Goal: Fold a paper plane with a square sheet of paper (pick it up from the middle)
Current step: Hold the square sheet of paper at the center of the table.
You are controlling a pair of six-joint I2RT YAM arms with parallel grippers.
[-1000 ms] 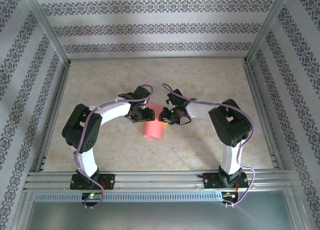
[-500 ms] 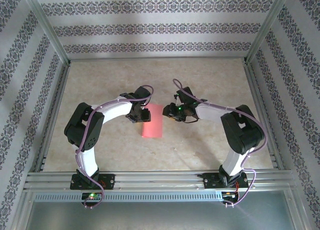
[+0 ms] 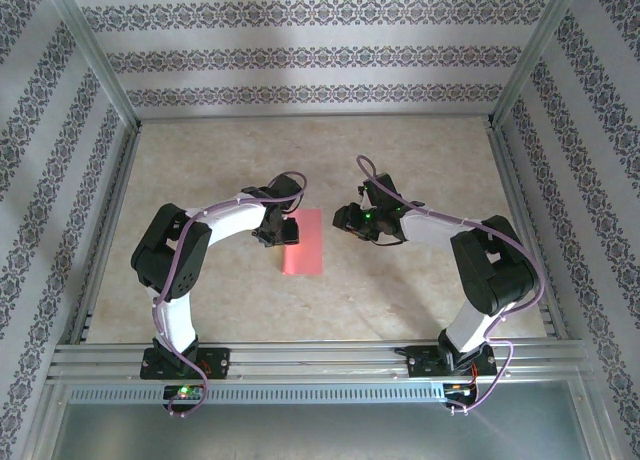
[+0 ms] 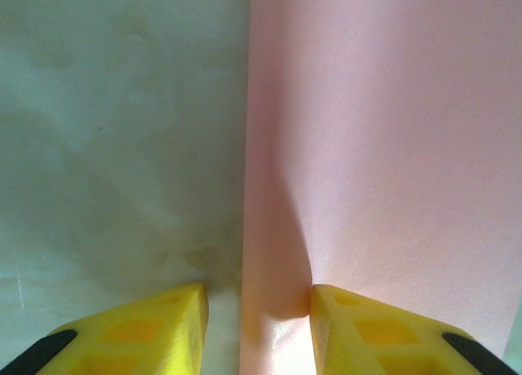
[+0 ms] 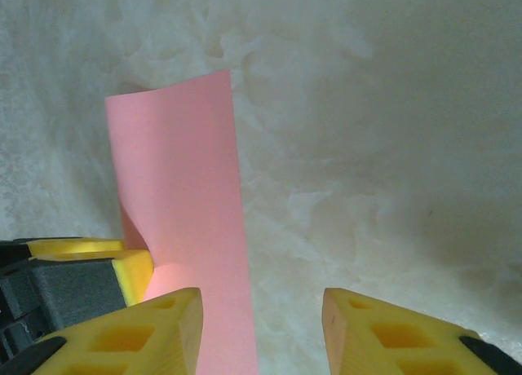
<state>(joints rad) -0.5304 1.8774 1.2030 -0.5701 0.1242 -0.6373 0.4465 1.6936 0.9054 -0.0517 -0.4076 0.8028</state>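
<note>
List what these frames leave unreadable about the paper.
- Top view: paper's left edge hidden under the left gripper.
- Left wrist view: paper runs off top and right edges; layer count unclear.
- Right wrist view: paper's near end hidden by the right gripper's finger and bottom edge.

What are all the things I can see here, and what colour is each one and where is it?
paper sheet: one, salmon pink, folded to a narrow rectangle, middle of the table between the two tools.
table: one, beige marbled, under everything.
walls: three, white with patterned grey-purple stripes, at the back and both sides.
metal frame: one, silver, rails along the near edge and posts at the corners.
arms: two, white and black with purple cables, bolted at the near edge.
left tool: one, yellow fingers, open, astride the paper's left edge.
right tool: one, yellow fingers, open, over bare table just right of the paper.
</note>
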